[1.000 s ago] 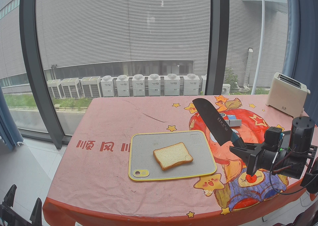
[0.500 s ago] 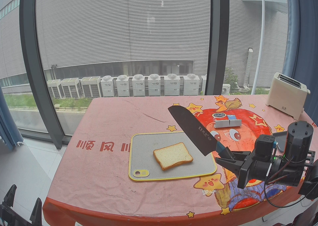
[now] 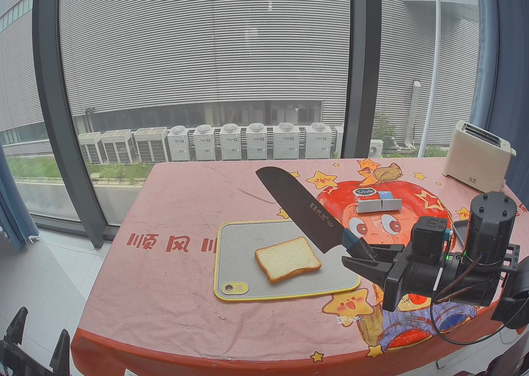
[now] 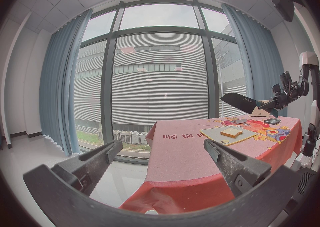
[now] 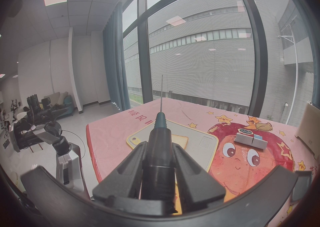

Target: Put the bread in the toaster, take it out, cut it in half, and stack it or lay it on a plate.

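Observation:
A slice of bread [image 3: 287, 259] lies flat on the grey, yellow-rimmed cutting board [image 3: 242, 245] in the middle of the table. My right gripper [image 3: 361, 258] is shut on the handle of a black-bladed knife [image 3: 300, 208]. It holds the knife in the air, the blade slanting up and left over the board's far right part, above the bread. In the right wrist view the knife handle [image 5: 159, 157] sits between the shut fingers, with the bread [image 5: 180, 141] beyond. The white toaster [image 3: 478, 156] stands at the table's far right corner. My left gripper [image 4: 163, 152] is open, low and left of the table.
A small grey and blue block [image 3: 378, 203] lies on the tablecloth between the board and the toaster. A dark flat tray [image 3: 460, 228] sits at the right, partly hidden behind my right arm. The window runs along the table's far edge.
My right gripper has carried the knife left, from over the right side of the table to over the cutting board. The bread and the left gripper have not moved.

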Controlling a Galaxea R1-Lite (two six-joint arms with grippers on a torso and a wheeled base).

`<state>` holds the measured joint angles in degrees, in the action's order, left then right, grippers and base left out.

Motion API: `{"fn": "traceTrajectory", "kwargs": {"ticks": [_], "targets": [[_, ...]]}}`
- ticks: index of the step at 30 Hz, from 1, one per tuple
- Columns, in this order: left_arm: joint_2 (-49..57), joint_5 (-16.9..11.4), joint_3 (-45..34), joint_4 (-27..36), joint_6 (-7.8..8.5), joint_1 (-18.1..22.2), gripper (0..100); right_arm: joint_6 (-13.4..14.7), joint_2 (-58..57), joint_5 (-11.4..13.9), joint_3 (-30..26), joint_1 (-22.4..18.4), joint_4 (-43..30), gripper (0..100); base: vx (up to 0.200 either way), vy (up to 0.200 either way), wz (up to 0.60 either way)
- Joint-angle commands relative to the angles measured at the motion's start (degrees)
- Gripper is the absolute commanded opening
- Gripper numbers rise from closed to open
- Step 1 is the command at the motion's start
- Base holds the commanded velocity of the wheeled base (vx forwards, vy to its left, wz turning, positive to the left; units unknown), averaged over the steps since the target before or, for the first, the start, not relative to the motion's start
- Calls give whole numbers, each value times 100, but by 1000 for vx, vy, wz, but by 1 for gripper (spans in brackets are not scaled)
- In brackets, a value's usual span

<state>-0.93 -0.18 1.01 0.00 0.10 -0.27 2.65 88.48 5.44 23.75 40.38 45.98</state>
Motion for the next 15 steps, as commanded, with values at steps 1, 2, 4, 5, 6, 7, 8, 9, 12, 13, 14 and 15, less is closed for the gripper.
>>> {"fn": "traceTrajectory", "kwargs": {"ticks": [1,2,4,5,6,7,8,9,12,13,14,15], "targets": [[75,1,-101,0,-1,0,100,-10,134,1,86,5,7,0,0,0,0],[84,1,-101,0,-1,0,100,-18,134,1,121,5,7,0,0,0,0],[84,1,-101,0,-1,0,100,-45,134,1,218,5,-2,0,0,0,0],[75,1,-101,0,-1,0,100,-45,126,1,227,5,-2,0,0,0,0],[75,1,-101,0,-1,0,100,-54,99,1,236,14,-2,0,0,0,0],[75,1,-101,0,-1,0,100,-54,82,1,227,14,-2,0,0,0,0],[75,1,-101,0,-10,0,100,-62,73,1,192,14,-2,0,0,0,0],[75,1,-101,0,-10,0,100,-71,64,1,174,23,-10,0,0,0,0],[84,1,-101,0,-10,0,100,-89,29,1,69,23,-19,0,0,0,0],[75,1,-101,0,-10,0,100,-89,11,1,33,23,-19,0,0,0,0],[84,1,-101,0,-1,0,100,-89,3,1,33,23,-19,0,0,0,0],[75,1,-101,0,-10,0,100,-89,-41,-8,-28,14,-19,0,0,0,0]]}}
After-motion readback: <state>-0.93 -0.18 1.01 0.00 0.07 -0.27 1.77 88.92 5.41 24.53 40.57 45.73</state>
